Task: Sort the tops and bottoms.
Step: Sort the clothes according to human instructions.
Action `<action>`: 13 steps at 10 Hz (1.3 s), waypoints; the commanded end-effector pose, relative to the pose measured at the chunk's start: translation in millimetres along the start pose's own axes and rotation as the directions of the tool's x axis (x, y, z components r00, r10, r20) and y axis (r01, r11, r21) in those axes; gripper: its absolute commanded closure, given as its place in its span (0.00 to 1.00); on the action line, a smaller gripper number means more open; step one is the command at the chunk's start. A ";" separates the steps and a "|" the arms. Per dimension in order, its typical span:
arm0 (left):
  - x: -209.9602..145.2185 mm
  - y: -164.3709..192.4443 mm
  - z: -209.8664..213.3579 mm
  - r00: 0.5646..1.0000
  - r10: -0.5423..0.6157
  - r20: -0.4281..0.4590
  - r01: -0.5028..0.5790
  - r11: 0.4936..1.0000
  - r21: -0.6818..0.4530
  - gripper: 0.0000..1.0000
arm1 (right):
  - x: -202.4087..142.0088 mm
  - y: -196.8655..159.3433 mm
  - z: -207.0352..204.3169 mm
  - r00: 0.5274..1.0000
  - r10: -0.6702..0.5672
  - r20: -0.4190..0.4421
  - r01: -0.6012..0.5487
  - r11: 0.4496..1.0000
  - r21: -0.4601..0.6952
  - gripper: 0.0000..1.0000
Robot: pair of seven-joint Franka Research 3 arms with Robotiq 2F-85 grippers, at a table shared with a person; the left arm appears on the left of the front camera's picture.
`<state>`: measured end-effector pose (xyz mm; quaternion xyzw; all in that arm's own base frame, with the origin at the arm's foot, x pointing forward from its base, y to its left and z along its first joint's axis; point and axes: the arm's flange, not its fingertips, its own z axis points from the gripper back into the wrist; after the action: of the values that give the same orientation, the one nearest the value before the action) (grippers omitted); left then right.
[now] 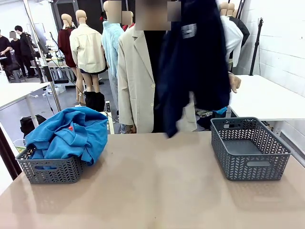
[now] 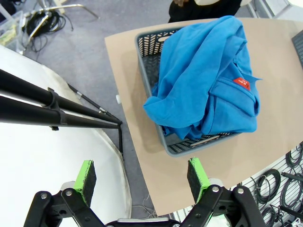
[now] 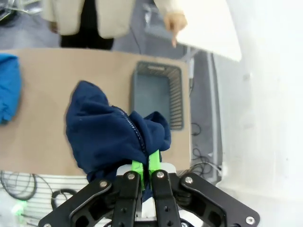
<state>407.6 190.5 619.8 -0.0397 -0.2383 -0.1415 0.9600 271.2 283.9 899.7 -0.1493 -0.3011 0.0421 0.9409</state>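
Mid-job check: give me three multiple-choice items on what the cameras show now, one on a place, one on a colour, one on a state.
1. Where are the blue shirts?
A. In the left basket
B. In the right basket
C. Flat on the bare table

2. What colour is the garment that the right end effector holds?
A. Red
B. Dark navy
C. White

3. What is the state of the left end effector?
A. Shut on a shirt
B. Shut on a basket rim
C. Open, holding nothing

Answers:
1. A: the shirts are heaped in the left basket.
2. B: the right wrist view shows dark navy fabric pinched between the green pads; the right basket holds nothing.
3. C: its green pads stand wide apart above the table edge.
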 end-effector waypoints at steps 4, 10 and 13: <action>0.5 0.0 0.4 1.000 0.001 -0.002 -0.001 1.000 0.002 0.00 | -36.3 -95.5 -133.5 0.984 -0.147 0.104 0.126 0.973 0.192 1.00; 0.5 0.0 0.4 1.000 0.001 -0.002 -0.001 1.000 0.002 0.00 | -5.8 -153.1 -268.3 0.907 -0.419 -0.045 0.419 0.882 0.214 1.00; 0.5 0.0 0.4 1.000 0.001 -0.002 -0.001 1.000 0.002 0.00 | -27.5 -194.9 -299.6 0.816 -0.568 -0.107 0.576 0.784 0.231 1.00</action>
<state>408.1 190.4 619.5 -0.0396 -0.2378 -0.1417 0.9601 430.7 21.1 720.3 0.0420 -0.2931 -0.1874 0.9366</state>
